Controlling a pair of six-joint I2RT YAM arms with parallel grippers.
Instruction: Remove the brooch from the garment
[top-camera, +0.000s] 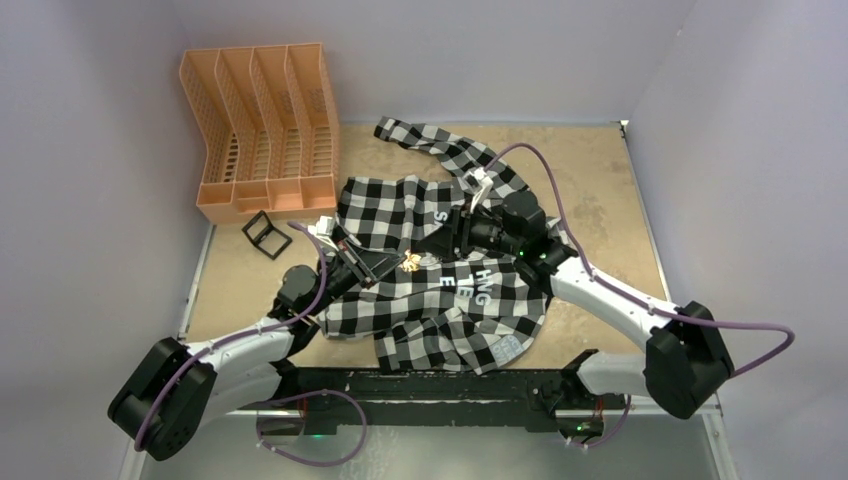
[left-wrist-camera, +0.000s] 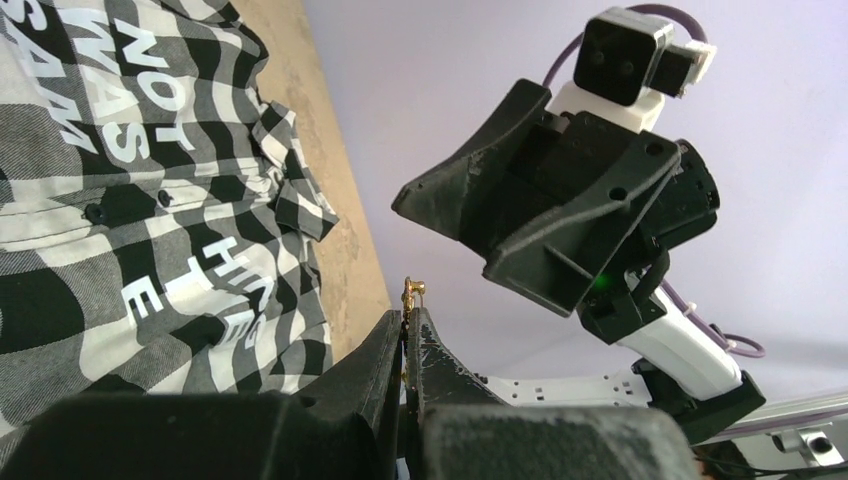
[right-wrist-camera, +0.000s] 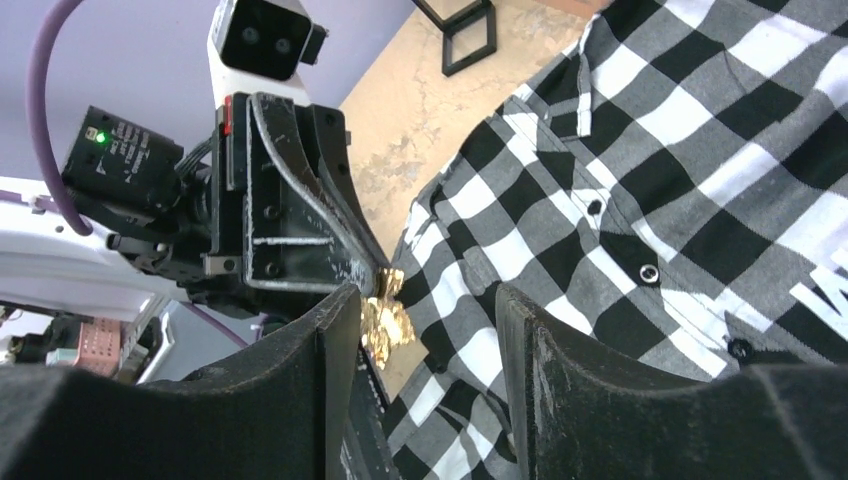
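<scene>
Three lilac walls (top-camera: 450, 50) ring the tan tabletop (top-camera: 600, 190) bearing the garment (top-camera: 450, 310).

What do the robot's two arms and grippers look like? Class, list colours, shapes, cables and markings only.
The left arm and right arm have smooth white links between bulky black joints. A purple cable loops along each. The left gripper and right gripper have black, wedge-shaped fingers; each wrist carries a white-and-black camera block and a green light.
</scene>
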